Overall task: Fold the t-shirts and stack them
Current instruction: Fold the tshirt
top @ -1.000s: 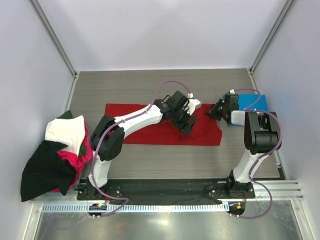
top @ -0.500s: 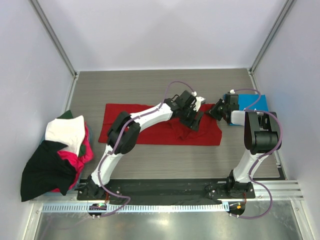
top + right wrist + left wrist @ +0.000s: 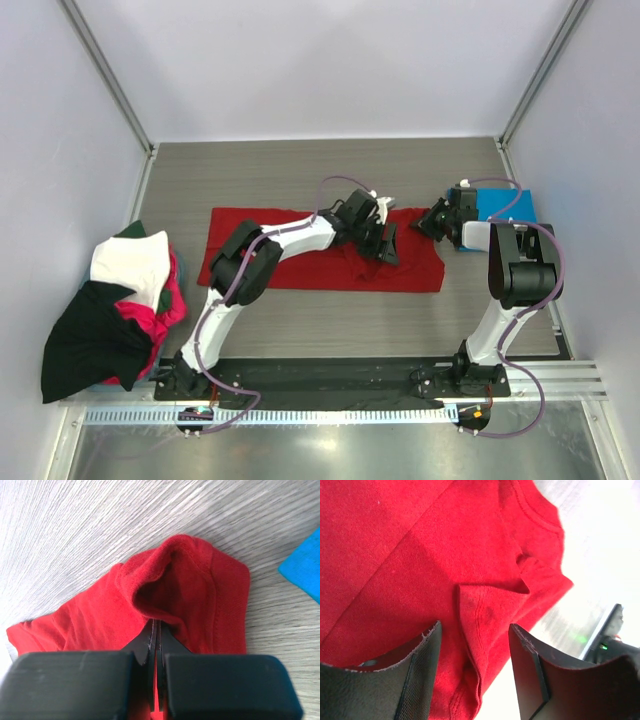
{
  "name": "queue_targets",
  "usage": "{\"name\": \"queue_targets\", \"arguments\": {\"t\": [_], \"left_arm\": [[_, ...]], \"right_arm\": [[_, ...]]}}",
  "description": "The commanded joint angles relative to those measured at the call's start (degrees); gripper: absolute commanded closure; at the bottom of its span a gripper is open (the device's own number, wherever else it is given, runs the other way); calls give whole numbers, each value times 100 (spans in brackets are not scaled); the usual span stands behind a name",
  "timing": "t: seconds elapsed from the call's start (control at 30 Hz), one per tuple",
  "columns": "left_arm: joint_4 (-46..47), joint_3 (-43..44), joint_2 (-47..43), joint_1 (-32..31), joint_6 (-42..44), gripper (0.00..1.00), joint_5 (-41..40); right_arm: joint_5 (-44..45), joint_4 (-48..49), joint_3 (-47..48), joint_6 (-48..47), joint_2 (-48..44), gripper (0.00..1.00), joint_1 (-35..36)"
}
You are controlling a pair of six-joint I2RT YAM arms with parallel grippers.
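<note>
The deep red t-shirt (image 3: 290,250) lies spread across the middle of the table, partly folded. My left gripper (image 3: 383,246) hovers over its right part with its jaws open; a fold of red cloth (image 3: 480,630) lies between them, not pinched. My right gripper (image 3: 432,220) is shut on the shirt's far right corner, and red fabric (image 3: 195,585) bunches up ahead of its closed fingers. A folded bright blue t-shirt (image 3: 505,205) lies at the right edge, just behind the right gripper; its corner also shows in the right wrist view (image 3: 305,570).
A heap of shirts sits at the left edge: a white one (image 3: 130,262), a black one (image 3: 90,340) and a magenta one (image 3: 165,305). Walls enclose the table on the far, left and right sides.
My left gripper moved a little forward and right over the red shirt, then settled lower near the fold. The right gripper has stayed put, holding the corner.
</note>
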Motion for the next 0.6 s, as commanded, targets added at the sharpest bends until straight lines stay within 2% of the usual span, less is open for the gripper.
{"name": "queue_targets", "arguments": {"t": [0.0,0.37,0.57], "left_arm": [[704,-396,-334,-55,-388,43,684],[1134,-1029,-844,-64,-231,44,1080],[1916,-1126,-713,-160,-362,44,1844]], "right_arm": [[-82,35,96,-107,16,99,-37],[-108,26,113,-89,104,99,-55],[-135,44,113,-81,131,99,-55]]}}
